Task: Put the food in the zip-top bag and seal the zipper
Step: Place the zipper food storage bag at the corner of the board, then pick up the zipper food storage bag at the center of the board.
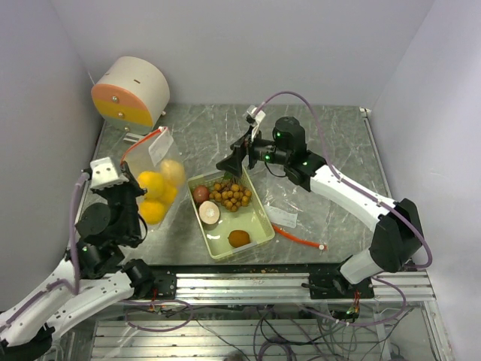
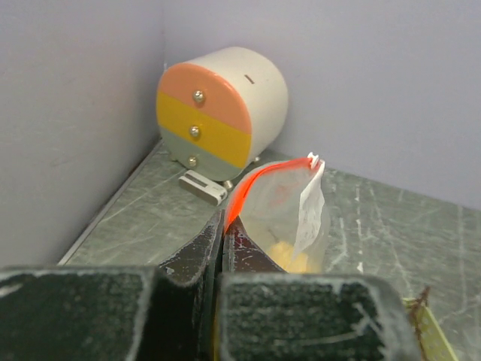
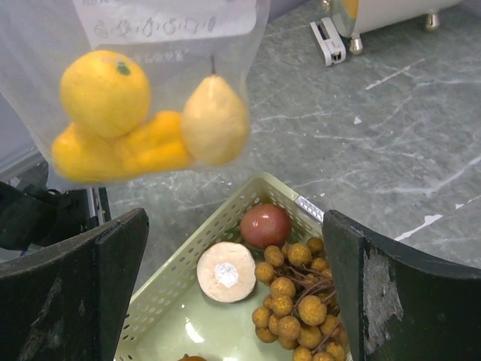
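A: Left gripper (image 2: 220,239)?
B: Clamped on red-zippered rim of clear zip-top bag (image 1: 160,154); yellow-orange round fruits (image 1: 152,186), pale pear (image 3: 216,120) inside
A: Right gripper (image 1: 230,164)?
B: Spread wide over brown berry bunch (image 1: 231,195), reddish apple (image 1: 200,194) in pale green tray (image 1: 258,223)

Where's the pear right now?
The pear sits inside the zip-top bag at the left of the top view, beside the yellow-orange fruits, left of the green tray.
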Tool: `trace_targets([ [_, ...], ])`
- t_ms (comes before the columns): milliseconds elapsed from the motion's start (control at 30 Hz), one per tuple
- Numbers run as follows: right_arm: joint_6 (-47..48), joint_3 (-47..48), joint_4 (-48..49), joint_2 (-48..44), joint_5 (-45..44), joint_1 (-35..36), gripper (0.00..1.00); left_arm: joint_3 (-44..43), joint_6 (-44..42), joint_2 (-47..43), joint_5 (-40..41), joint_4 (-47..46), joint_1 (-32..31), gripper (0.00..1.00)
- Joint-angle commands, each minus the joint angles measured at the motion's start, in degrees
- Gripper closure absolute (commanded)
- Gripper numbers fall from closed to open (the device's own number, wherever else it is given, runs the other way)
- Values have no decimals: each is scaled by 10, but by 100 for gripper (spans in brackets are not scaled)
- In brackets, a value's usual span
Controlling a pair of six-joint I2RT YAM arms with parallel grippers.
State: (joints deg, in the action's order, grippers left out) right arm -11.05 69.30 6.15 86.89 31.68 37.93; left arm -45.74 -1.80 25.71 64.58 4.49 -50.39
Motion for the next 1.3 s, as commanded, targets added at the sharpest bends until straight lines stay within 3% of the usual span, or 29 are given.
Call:
trace_targets([
  [0, -24, -18, 25, 10, -21, 0, 0, 47, -45, 7, 92, -147, 2, 92],
  [67, -27, -28, 32, 9, -16, -1, 0, 65, -1, 2, 99, -96, 3, 80],
  [233, -20, -56, 35, 3, -18, -1, 0, 72, 168, -11, 128, 100, 2, 80],
  [300, -18, -62, 32, 4, -17, 0, 0, 68, 234, -22, 104, 157, 2, 59],
  [433, -21, -71, 34, 1, -11, 0, 1, 57, 336, -47, 62, 249, 2, 36],
  [533, -24, -72, 24, 0, -18, 0, 1, 47, 306, -70, 48, 246, 2, 3],
  [567, -24, -70, 17, -1, -21, 0, 1, 42, 299, -73, 44, 247, 2, 0],
  [733, -35, -74, -7, -10, -39, 0, 1, 15, 280, -85, 18, 249, 2, 0],
  [933, -63, -69, -72, -21, -108, 0, 0, 35, 249, -81, -96, 190, 2, 0],
  [1100, -129, -44, -198, -28, -283, -11, 0, 23, 292, -52, -153, 202, 3, 0],
  [1267, -176, -78, -264, -77, -384, -41, 0, 51, 286, -24, -246, 152, 2, 0],
])
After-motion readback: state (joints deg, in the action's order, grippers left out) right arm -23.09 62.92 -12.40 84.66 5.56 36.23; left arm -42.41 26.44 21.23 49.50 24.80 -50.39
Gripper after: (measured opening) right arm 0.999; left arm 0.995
